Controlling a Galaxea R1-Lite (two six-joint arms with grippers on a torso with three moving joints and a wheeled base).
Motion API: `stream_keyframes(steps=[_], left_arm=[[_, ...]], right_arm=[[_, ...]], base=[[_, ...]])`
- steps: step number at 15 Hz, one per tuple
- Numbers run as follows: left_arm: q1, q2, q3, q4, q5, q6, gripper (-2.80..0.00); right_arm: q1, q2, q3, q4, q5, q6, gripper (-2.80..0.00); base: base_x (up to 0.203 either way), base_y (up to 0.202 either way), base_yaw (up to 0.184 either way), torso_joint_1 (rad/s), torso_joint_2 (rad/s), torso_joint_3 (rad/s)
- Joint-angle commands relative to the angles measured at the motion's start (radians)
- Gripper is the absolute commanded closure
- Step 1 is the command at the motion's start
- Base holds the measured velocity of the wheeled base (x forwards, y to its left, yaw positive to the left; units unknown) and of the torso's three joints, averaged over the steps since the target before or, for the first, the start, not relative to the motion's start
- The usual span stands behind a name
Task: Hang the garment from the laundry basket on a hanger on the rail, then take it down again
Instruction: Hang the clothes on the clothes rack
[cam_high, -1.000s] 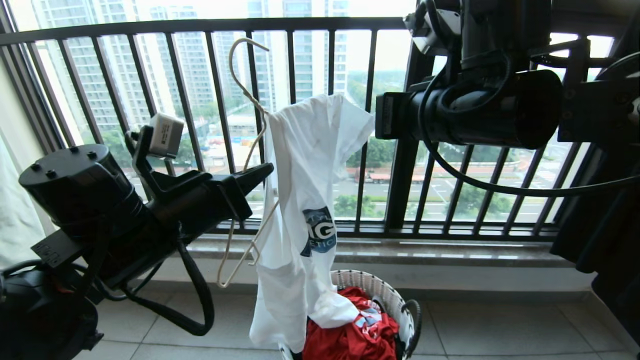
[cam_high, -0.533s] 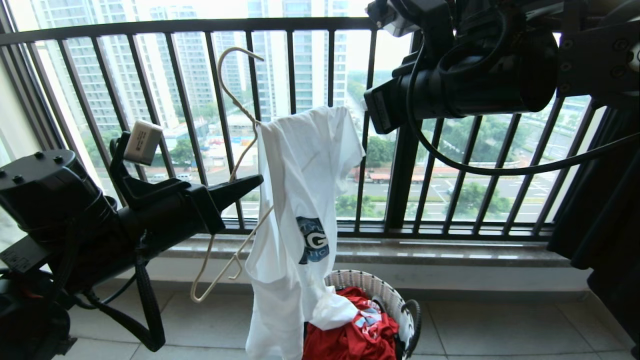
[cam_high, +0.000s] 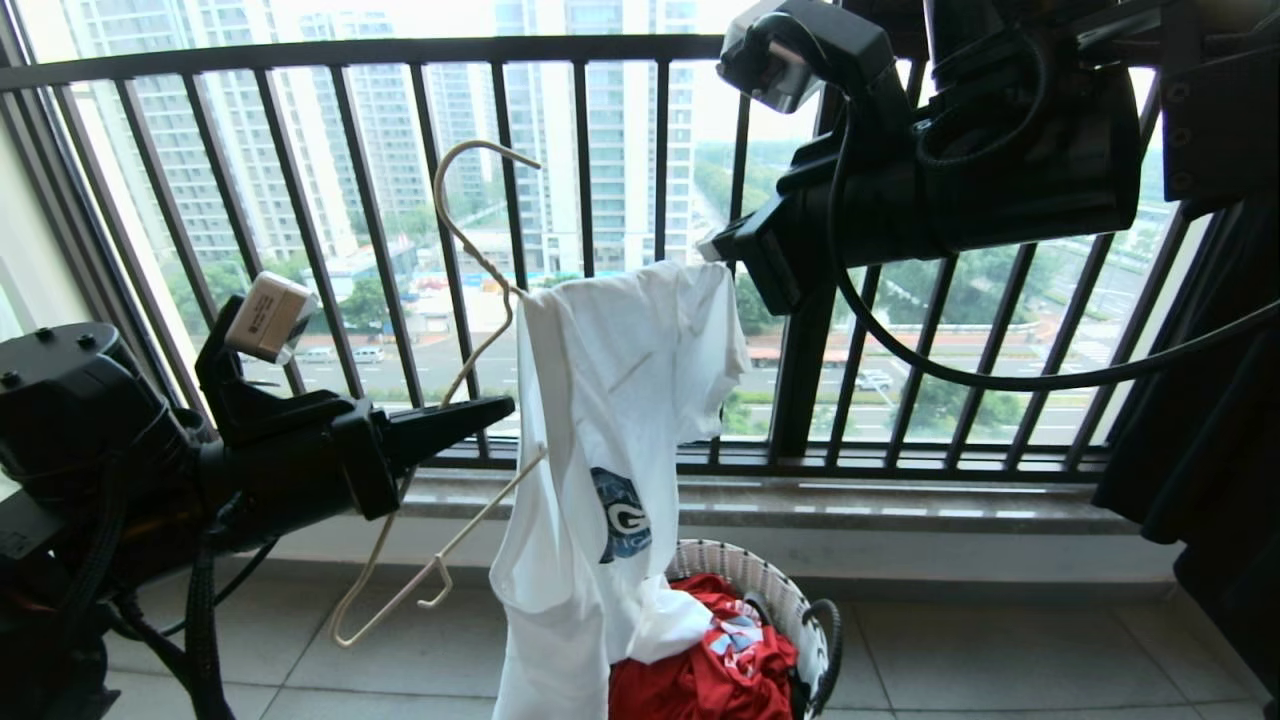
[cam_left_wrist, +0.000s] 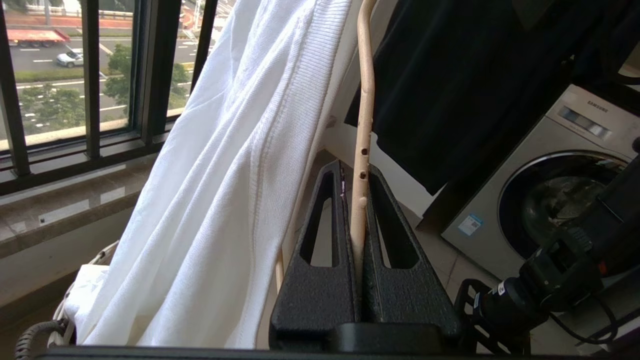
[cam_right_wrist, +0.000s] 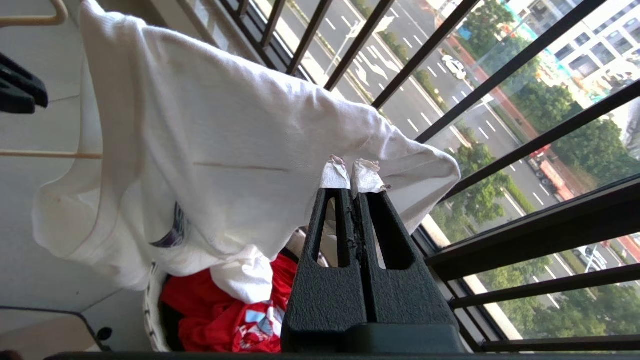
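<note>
Balcony bars behind limp ribbed white garment.

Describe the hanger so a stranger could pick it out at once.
Start at the black window railing; before it, the left gripper is clamped on a thin cream-white wire hanger, tilted, its long hook up. The white T-shirt, pinched by the right gripper, drapes over one arm of it above the laundry basket. It is the only bare wire among cloth.
</note>
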Motion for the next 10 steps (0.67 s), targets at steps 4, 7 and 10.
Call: stream_keyframes(steps=[4,7,10], left_arm=[[0.125,-0.016,0.044,-0.008,-0.339,-0.011,0.00],[0.142,-0.020,0.063,-0.008,-0.421,-0.016,0.00],[0.166,-0.018,0.074,-0.008,-0.512,-0.014,0.00]], right_arm=[[0.001,-0.050,-0.007,0.230,0.094,-0.059,0.00],[0.015,-0.057,-0.014,0.240,0.103,-0.079,-2.80],[0.018,-0.051,-0.012,0.240,0.156,-0.091,-2.80]], base=[[0.000,0.000,0.000,0.000,0.00,0.000],[0.000,0.000,0.000,0.000,0.00,0.000],[0.000,0.000,0.000,0.000,0.00,0.000]])
